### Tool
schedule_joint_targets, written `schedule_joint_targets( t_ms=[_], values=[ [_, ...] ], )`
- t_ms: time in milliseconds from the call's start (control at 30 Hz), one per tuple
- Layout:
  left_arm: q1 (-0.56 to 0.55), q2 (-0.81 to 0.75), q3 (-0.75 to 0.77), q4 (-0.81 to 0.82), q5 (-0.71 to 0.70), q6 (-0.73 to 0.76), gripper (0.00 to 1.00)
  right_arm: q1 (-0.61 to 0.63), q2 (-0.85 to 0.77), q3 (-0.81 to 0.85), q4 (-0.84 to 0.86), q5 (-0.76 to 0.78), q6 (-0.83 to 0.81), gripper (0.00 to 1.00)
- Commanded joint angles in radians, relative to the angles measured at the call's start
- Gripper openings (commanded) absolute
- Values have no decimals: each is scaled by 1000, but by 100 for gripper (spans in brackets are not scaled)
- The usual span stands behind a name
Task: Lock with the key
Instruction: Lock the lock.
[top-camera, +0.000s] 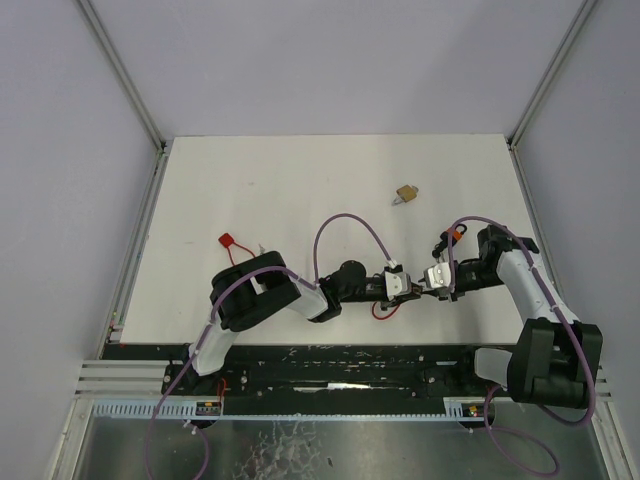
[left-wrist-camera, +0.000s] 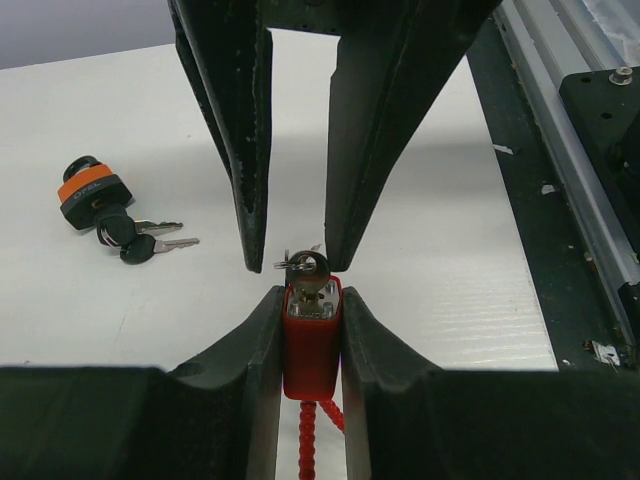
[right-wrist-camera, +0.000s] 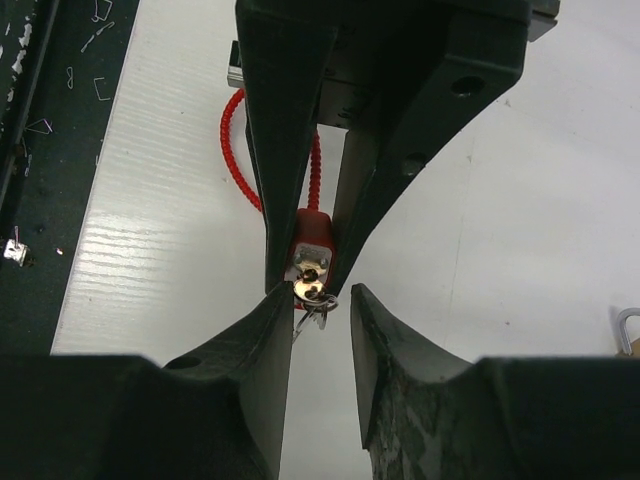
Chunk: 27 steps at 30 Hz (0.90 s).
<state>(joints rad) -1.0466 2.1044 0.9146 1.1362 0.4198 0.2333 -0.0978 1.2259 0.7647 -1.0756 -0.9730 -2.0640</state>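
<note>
Clamping: the left gripper (left-wrist-camera: 310, 302) is squeezing the red padlock (left-wrist-camera: 311, 350) by its sides, low centre of the left wrist frame.
Key: the key (left-wrist-camera: 306, 268) is sticking out of the padlock's face, its ring dangling.
Right gripper (right-wrist-camera: 320, 295): it is straddling the key with jaws parted; I cannot tell if it is pinching.
Cable: the red cable (right-wrist-camera: 235, 150) is looping behind the padlock.
Around: an orange padlock (left-wrist-camera: 92, 193) with keys is lying upper left, well apart; a brass padlock (top-camera: 406, 193) is lying right of centre overhead.
</note>
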Motion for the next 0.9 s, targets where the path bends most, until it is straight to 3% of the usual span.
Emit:
schedule_joint_targets(
  t_ms=[0,433,867],
  values=[
    [2,-9,6,-54,17,32,0,10,-3,-4,12,3,-419,34],
    [2,-21,3,-75,17,41,0,7,-136,-21,33,14,-302,39],
    [2,-23,4,-80,26,45,0,8,-39,-15,-8,37,-413,41]
  ],
)
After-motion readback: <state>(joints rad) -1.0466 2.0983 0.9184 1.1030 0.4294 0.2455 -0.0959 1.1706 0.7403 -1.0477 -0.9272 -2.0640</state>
